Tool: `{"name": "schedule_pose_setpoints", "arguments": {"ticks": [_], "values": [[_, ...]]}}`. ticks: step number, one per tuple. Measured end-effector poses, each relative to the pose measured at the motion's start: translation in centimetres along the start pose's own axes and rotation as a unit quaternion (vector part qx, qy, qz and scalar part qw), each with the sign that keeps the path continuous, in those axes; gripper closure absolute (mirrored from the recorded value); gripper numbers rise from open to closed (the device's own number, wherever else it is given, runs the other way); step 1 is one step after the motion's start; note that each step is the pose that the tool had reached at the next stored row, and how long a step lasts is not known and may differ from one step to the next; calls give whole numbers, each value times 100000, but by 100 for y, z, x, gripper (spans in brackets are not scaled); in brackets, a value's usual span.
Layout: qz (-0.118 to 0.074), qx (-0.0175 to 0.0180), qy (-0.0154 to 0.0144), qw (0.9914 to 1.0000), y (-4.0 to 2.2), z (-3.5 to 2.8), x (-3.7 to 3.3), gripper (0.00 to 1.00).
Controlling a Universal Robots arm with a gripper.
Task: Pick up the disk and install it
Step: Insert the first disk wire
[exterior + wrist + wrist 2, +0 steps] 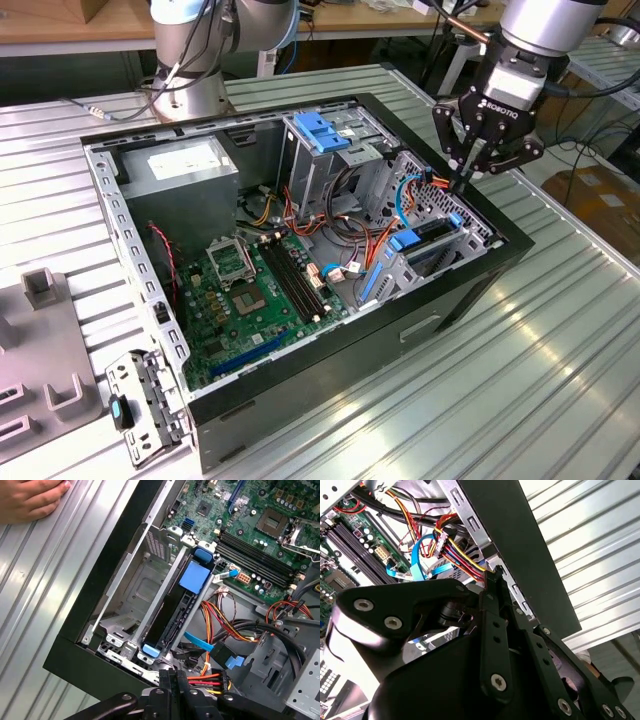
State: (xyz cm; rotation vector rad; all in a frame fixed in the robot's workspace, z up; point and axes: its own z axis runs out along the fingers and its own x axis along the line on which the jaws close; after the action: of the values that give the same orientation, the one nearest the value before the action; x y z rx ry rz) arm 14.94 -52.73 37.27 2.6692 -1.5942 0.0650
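The disk (172, 610) already sits edge-up in the drive cage (135, 595) at the front corner of the open computer case (480, 290), its blue carrier rails showing, so the pick-up looks finished and seating is at most what remains. In the exterior view the hand (462, 180) hangs at about two o'clock from the motherboard (250, 295), fingertips clenched together over the bundled cables (415, 195), grasping a cable with red, orange and yellow wires. The first wrist view adds a person's hand (30, 500) resting on the bench (45, 580); the second wrist view looks past the fingers (492, 625) to the colored wires (462, 555)
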Motion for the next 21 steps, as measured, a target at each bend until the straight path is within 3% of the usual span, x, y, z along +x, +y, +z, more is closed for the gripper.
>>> {"name": "schedule_pose_setpoints", "arguments": {"ticks": [5,9,11,16,17,18,21], "values": [[599,-30,-5,99998,0,0,0,84],[2938,-157,-10,99957,0,0,0,84],[4614,-248,-10,99893,0,0,0,84],[9049,-493,-19,99589,0,1,0,84],[11362,-614,-31,99351,0,1,0,84],[12511,-673,-42,99212,0,2,0,84],[14543,-782,-47,98934,0,3,0,84]]}}
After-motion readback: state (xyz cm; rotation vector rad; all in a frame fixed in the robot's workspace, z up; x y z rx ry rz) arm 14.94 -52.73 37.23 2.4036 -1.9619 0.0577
